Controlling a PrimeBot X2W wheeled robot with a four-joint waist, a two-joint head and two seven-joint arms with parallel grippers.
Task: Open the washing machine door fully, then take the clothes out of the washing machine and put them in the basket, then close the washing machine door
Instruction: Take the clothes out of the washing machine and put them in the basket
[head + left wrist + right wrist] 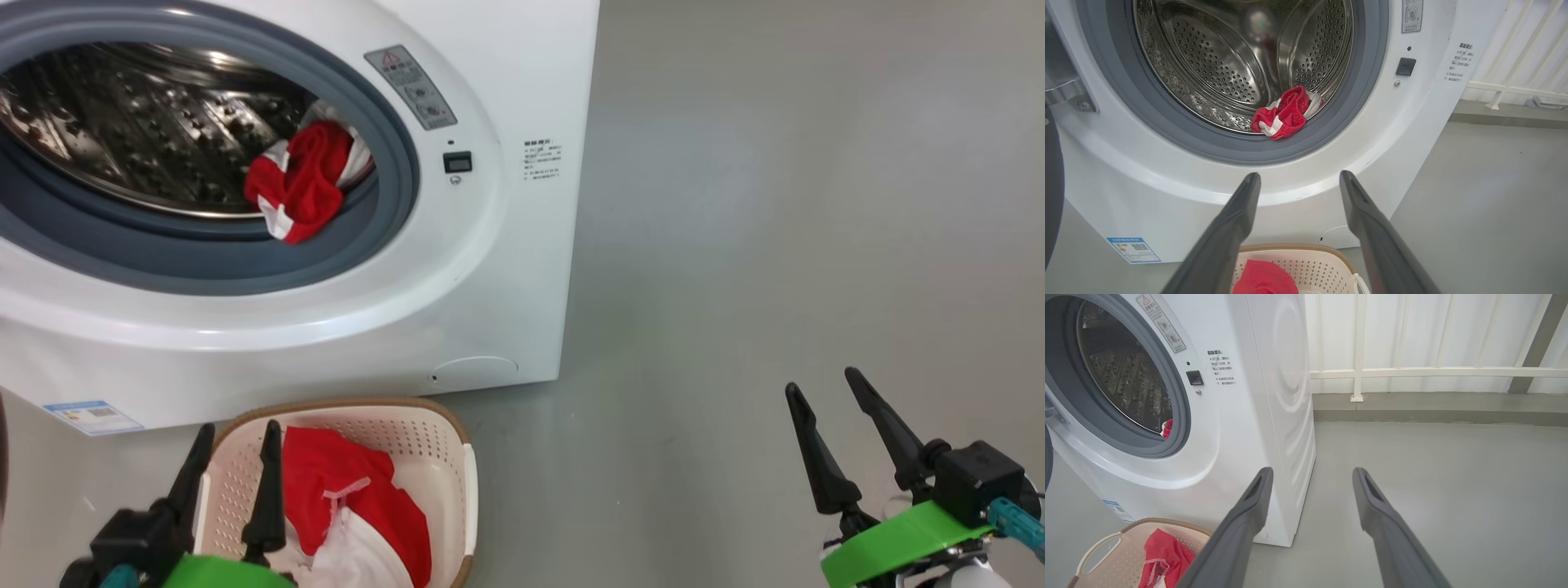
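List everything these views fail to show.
- Door: left wrist view, cut off by the left edge; how far it stands open is unclear.
- Basket, near end: head view, hidden by the left hand and the bottom edge.
- Basket bottom: head view, covered by the red clothes.
- Drum, top: left wrist view, cut off by the top edge.
- Side label: head view, print too small to read.
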